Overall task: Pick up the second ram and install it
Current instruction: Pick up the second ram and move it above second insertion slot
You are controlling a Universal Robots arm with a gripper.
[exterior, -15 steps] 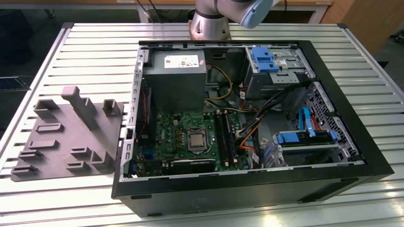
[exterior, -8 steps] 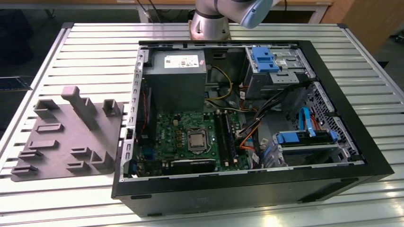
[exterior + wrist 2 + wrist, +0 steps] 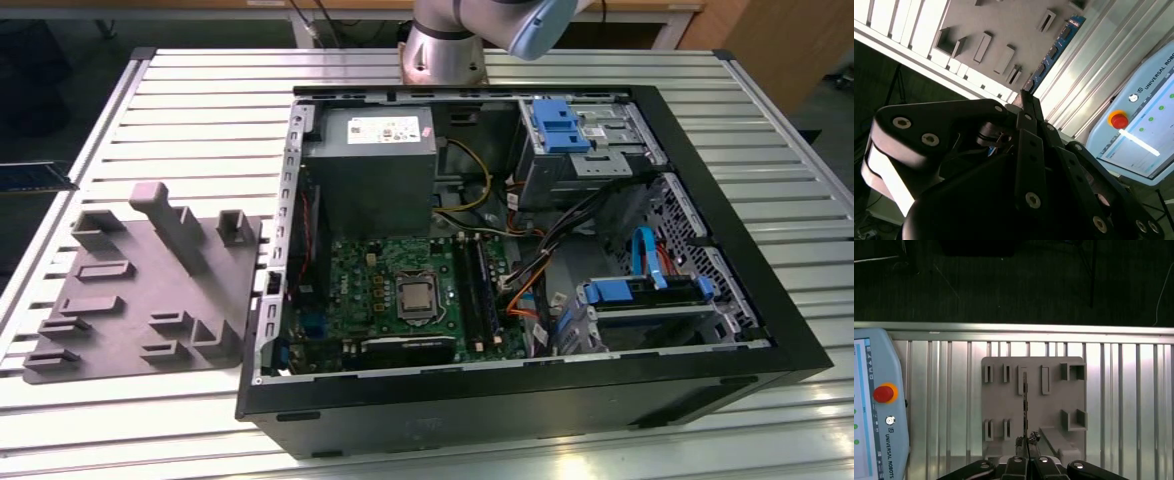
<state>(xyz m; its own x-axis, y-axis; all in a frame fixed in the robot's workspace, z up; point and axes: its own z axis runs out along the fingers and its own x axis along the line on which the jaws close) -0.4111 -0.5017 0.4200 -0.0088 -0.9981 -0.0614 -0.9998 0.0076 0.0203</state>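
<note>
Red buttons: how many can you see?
1. The red button is on the pale control pad beside the grey tray, over which the end effector grips a memory stick. Others could be hidden.

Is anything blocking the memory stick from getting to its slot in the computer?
Nothing visible does. The jaws of the gripper are shut on the second ram, with the grey tray behind it. In the exterior view the computer case lies open and the black slots look uncovered; orange cables run beside them.
</note>
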